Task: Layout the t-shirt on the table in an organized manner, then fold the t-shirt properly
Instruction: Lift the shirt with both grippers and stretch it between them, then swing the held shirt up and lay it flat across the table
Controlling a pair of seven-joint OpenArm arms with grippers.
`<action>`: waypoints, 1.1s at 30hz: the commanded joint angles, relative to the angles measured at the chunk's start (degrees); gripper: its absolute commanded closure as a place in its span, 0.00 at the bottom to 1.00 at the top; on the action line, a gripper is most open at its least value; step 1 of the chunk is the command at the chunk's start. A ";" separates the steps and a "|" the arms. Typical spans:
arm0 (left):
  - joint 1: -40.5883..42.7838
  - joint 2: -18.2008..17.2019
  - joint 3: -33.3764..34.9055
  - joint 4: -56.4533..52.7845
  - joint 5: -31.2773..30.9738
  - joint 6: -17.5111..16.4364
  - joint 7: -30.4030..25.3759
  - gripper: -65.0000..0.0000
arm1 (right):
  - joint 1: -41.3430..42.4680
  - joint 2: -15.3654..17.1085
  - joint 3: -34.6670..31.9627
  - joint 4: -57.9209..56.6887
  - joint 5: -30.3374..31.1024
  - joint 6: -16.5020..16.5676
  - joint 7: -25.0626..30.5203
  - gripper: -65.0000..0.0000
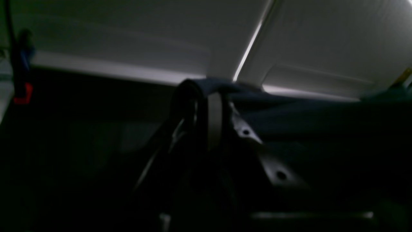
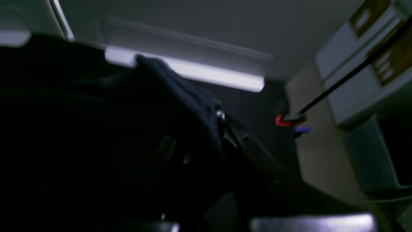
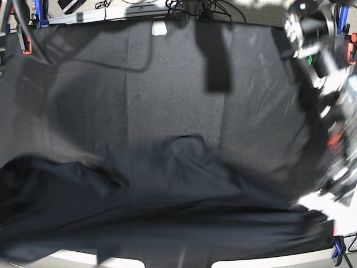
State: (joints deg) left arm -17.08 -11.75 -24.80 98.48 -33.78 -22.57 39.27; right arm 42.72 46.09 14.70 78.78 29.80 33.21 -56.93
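Held up by both grippers over the near part of the table (image 3: 167, 72), reaching almost from its left edge to its right: the t-shirt (image 3: 167, 212), with one fold reaching farther over the table near the middle. Clamped at the table's far left corner: a clamp (image 3: 25, 44). Beside the table's right edge: the left arm (image 3: 323, 72).

Tangled black cables (image 3: 189, 6) along the far edge — white cabinet (image 2: 360, 64) beside

Pale wall (image 2: 193, 19), white cabinet (image 2: 360, 64) — dim light
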 commanded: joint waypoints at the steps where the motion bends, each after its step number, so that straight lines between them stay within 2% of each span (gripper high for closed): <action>1: -0.66 -0.55 -1.57 2.73 -0.39 0.50 -1.68 1.00 | 1.53 2.45 0.94 0.81 -0.46 0.04 0.11 1.00; 5: 2.86 -0.55 -5.86 8.26 -1.44 0.42 -1.07 1.00 | 1.53 6.69 1.79 1.66 3.69 0.35 -2.67 1.00; 9: 6.91 -0.55 -8.09 12.17 -1.46 0.37 -0.94 1.00 | 1.51 9.66 1.81 2.38 8.28 3.06 -6.80 1.00; 13: 11.54 -0.72 -10.45 15.98 -2.67 0.31 -0.57 1.00 | 0.87 12.09 1.86 2.45 10.58 3.28 -7.02 1.00; 16: 14.45 -0.85 -11.65 18.99 -4.85 -2.27 -0.13 1.00 | 0.90 13.51 1.90 2.49 12.72 3.72 -7.23 1.00; 23: 18.27 -0.81 -11.89 25.20 -3.19 -2.69 0.17 1.00 | -0.15 14.38 1.88 2.47 14.78 4.57 -7.23 1.00; 27: 20.63 -0.79 -14.80 28.24 -2.49 -0.90 0.20 1.00 | -4.52 14.38 1.88 2.47 19.06 4.57 -7.23 1.00; 30: 22.40 -0.81 -17.11 29.46 -2.75 -0.76 0.22 1.00 | -8.20 14.32 1.88 2.49 22.01 4.55 -7.23 1.00; 33: 24.15 -0.81 -17.66 29.88 -2.97 -0.76 0.20 1.00 | -10.23 14.05 1.90 2.78 22.08 4.55 -7.48 1.00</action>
State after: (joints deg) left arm 7.68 -11.62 -41.80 127.31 -37.32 -24.67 41.23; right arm 31.11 58.08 15.70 80.90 53.58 38.17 -64.20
